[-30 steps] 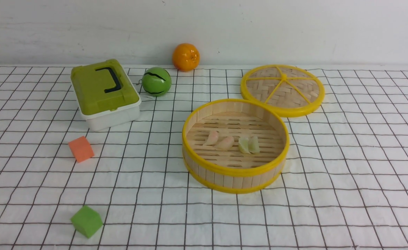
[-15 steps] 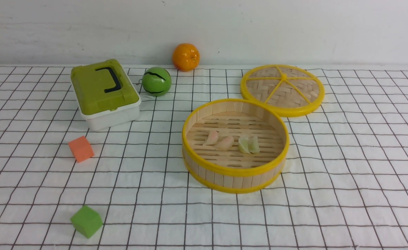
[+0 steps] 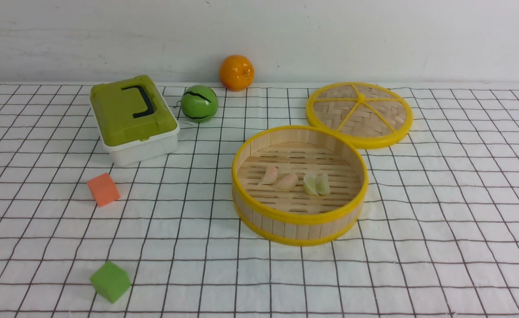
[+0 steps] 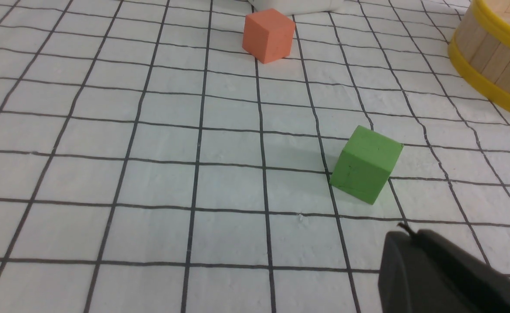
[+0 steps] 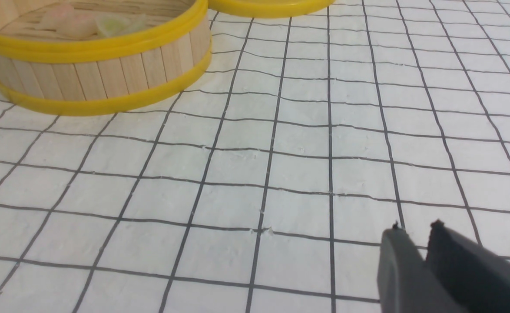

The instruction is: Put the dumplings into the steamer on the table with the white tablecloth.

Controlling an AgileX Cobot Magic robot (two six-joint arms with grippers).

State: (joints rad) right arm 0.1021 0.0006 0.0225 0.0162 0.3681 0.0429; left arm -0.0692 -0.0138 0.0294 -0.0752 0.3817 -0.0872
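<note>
1. The left gripper (image 4: 405, 237) shows in its wrist view only as a dark tapered mass with no gap visible, so the fingers look pressed together and hold nothing.
2. The right gripper (image 5: 413, 232) shows two dark fingertips side by side with only a thin slit between them: closed or nearly so, and empty.
3. Both hang over bare squares of the white grid-printed tablecloth on the table (image 3: 440, 221); neither arm appears in the front view.
4. Just ahead of the left fingers sits a green foam cube (image 4: 365, 164), and farther off an orange foam cube (image 4: 268, 35).
5. The round bamboo steamer with yellow plastic rims (image 3: 286, 227) lies well apart from both grippers, at the edge of each wrist view.
6. All four small crescent dumplings (image 3: 295, 182), two pale pink and two greenish-cream, lie in a row on the slatted floor inside the steamer.
7. No dumpling is visible on the cloth, so the task looks complete.
8. The flat woven lid with yellow rim (image 3: 359, 114) lies behind the steamer, its near edge seemingly touching the steamer's rim.
</note>
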